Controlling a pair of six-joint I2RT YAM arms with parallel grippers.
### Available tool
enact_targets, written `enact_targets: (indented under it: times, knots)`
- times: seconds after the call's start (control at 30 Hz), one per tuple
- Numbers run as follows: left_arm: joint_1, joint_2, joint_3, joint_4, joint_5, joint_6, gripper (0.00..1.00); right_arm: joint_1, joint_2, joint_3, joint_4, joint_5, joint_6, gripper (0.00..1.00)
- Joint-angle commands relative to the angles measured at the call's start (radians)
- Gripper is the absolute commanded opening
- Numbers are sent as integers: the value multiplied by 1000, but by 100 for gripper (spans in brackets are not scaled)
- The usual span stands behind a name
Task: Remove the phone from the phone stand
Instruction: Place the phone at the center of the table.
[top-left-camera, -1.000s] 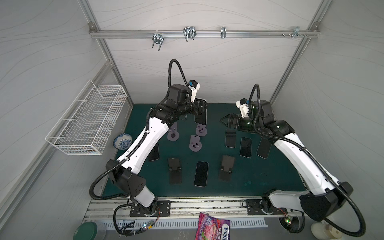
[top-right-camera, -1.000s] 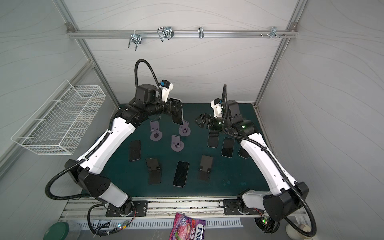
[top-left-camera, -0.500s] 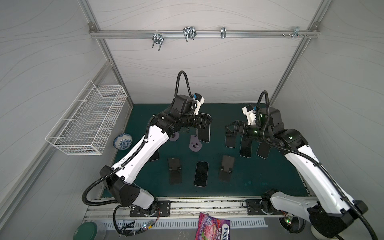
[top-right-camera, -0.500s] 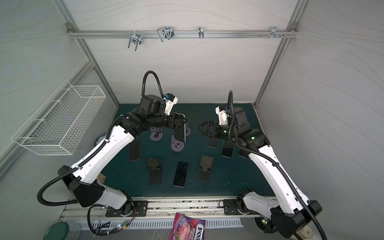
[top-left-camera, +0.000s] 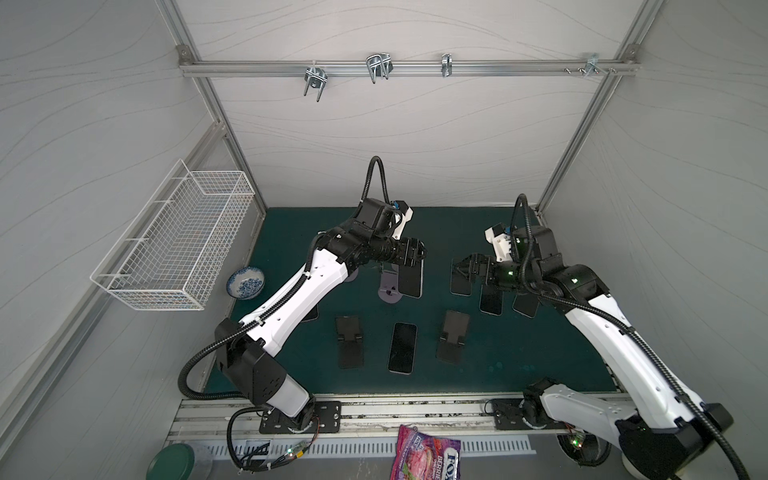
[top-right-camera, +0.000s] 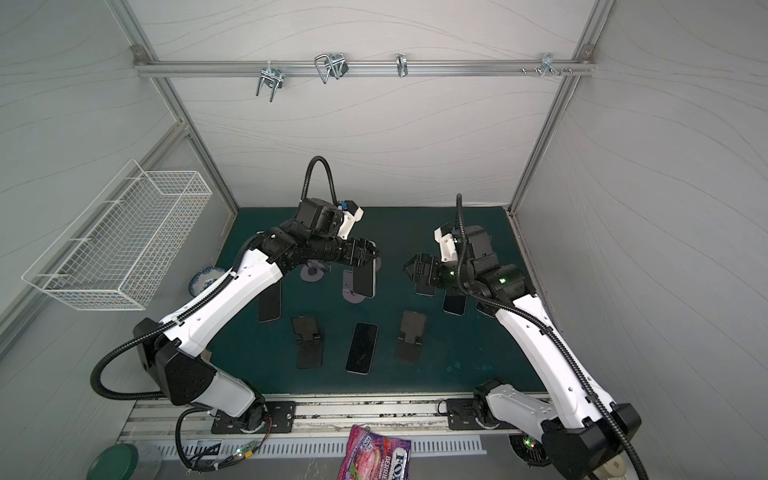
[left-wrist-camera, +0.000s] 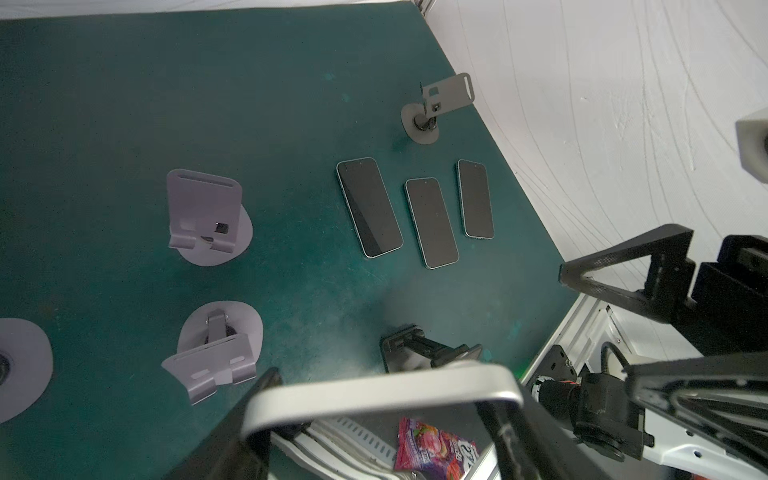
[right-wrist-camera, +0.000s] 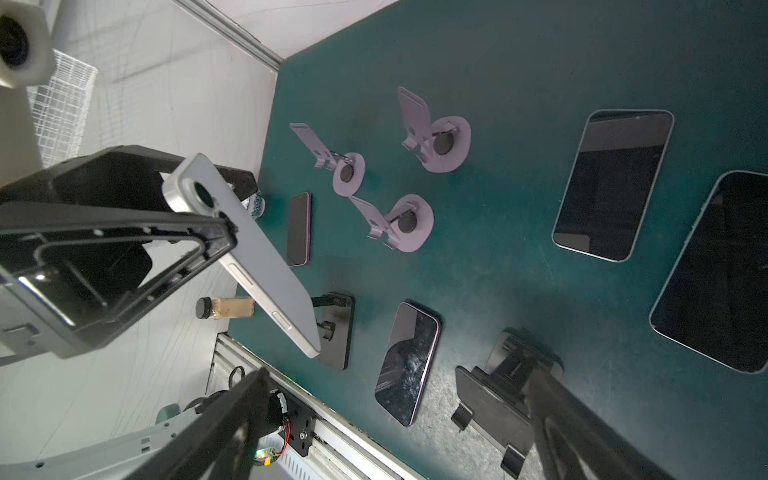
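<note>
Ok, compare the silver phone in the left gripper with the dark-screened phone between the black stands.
The silver phone hangs tilted, clamped in the left gripper; the dark-screened phone lies flat on the green mat. The silver phone shows its back and lenses; the dark-screened phone its screen. Both are slim, round-cornered rectangles.

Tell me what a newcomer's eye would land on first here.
A pale phone hangs in mid-air, pinched near its camera end by the left fingers, above the purple stands on the green mat. Beside it, the right fingers hover wide open over a neat row of three phones lying flat.
</note>
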Motion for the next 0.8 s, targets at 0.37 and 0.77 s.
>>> enact_targets:
  times: [0.37, 0.77]
  knots:
    - [-15, 147, 127, -57, 1, -40, 53, -60, -25, 5, 21, -70, -19, 97]
    - [-22, 232, 232, -152, 8, -29, 52, -61, -52, -24, 6, -50, -28, 97]
